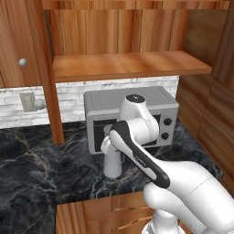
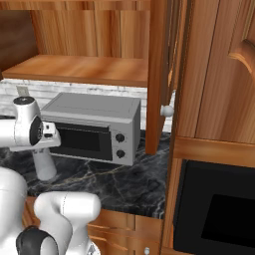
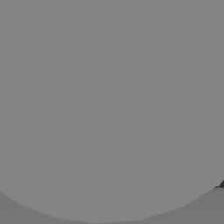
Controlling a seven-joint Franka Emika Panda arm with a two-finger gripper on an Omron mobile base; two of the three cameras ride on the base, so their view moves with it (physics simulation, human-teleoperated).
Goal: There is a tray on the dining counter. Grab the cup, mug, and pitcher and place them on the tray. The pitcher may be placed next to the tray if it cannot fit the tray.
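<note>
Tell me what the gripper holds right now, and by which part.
The gripper is shut at the top of the pitcher, which stands upright on the counter before the toaster oven. The hand hides the contact, so the exact hold cannot be told.

Even soft rendered light, faint shadows, slightly blurry, no glare

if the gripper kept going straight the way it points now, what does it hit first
Most likely the pitcher. In the hand view its pale grey curved surface sits right in front of the camera, very close. The base views show the hand directly above the pitcher on the black marble counter, ahead of the toaster oven.
</note>
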